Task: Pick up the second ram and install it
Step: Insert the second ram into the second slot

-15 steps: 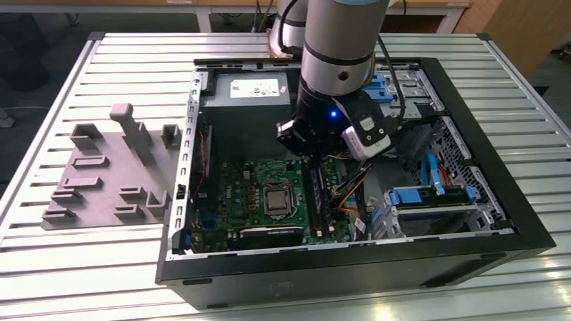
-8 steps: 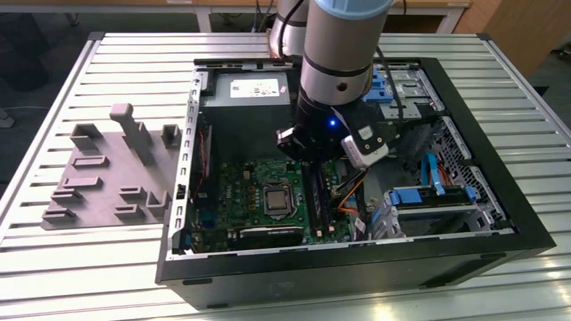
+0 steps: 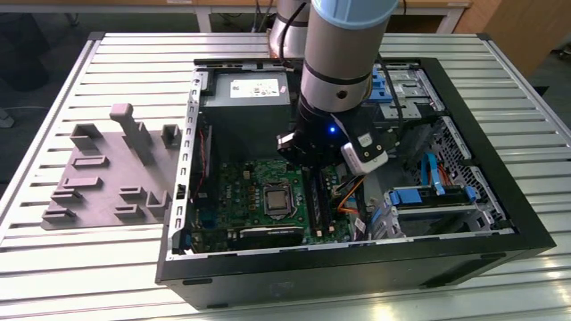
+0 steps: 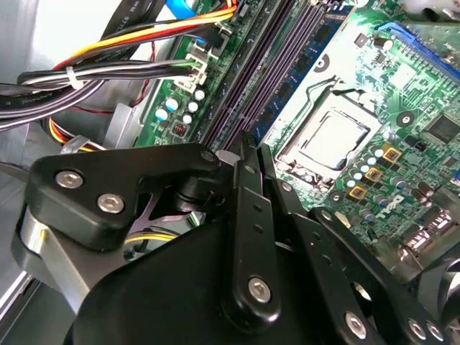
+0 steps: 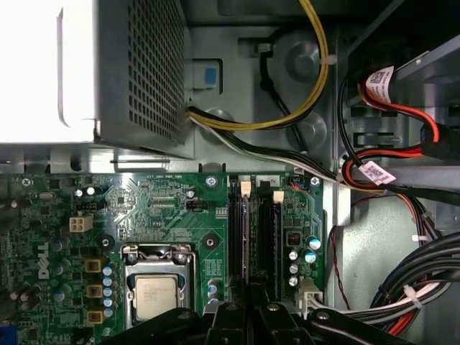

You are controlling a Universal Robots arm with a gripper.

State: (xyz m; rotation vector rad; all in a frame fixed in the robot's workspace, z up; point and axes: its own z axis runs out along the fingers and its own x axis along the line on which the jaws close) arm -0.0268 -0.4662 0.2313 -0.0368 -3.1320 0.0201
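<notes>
My pincer (image 4: pixel 248 154) is lowered inside the computer case (image 3: pixel 357 267), fingers drawn together directly over the memory slots (image 5: pixel 251 230) beside the processor socket (image 5: pixel 158 280). I cannot tell whether the second ram sits between them or is already seated.

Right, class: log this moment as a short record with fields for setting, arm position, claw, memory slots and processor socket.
setting: open computer case on a slatted metal table
arm position: reaching down into the case over the motherboard
claw: claw just above the memory slots
memory slots: long, dark, beside the processor socket
processor socket: bare metal chip showing, no cooler
</notes>
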